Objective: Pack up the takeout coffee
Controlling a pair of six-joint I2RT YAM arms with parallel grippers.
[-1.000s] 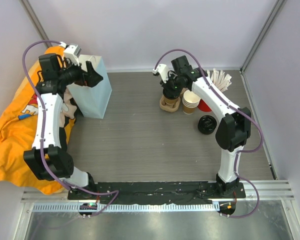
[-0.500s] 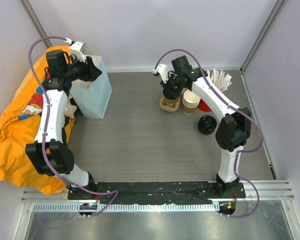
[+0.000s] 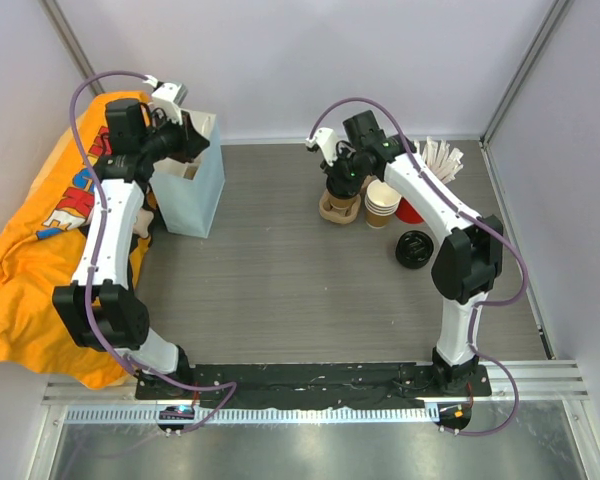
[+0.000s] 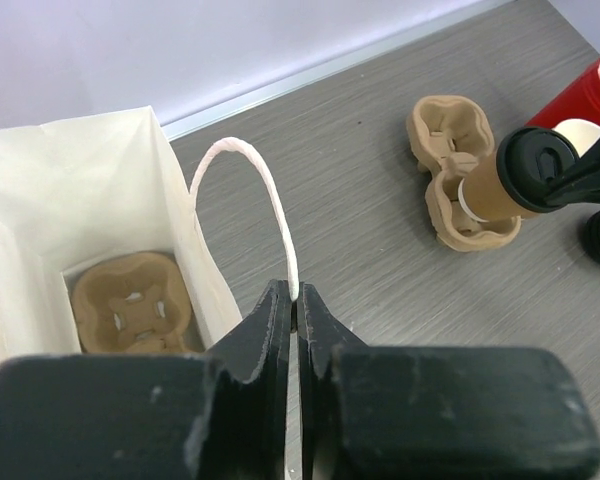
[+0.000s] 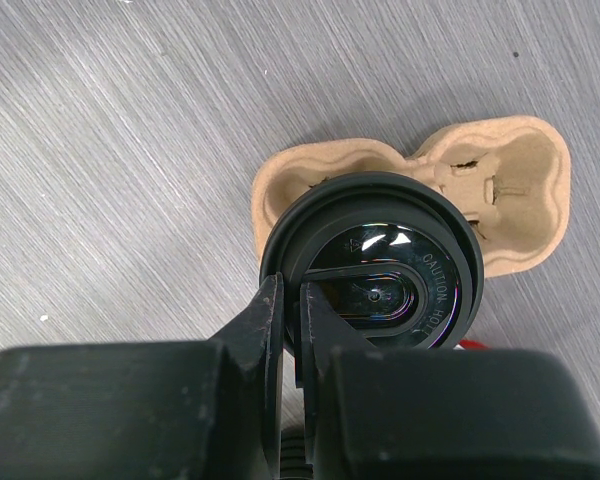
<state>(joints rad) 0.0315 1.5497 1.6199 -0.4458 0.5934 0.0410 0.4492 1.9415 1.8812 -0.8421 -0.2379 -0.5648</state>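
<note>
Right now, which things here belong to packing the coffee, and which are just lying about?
For the job: coffee cup, paper bag, bag handle, carrier in the bag, carrier on the table.
Lying about: stack of cups, loose lids, orange cloth, stirrers.

A: what moved in the last sec?
B: only the left arm (image 3: 105, 230), leaned right. Left gripper (image 4: 293, 296) was wide open beside the white paper carrier bag (image 3: 195, 192), now over its top, jaws closed.
A: closed on what?
B: bag's white twisted-paper loop handle (image 4: 263, 185), pinched at the tips.
</note>
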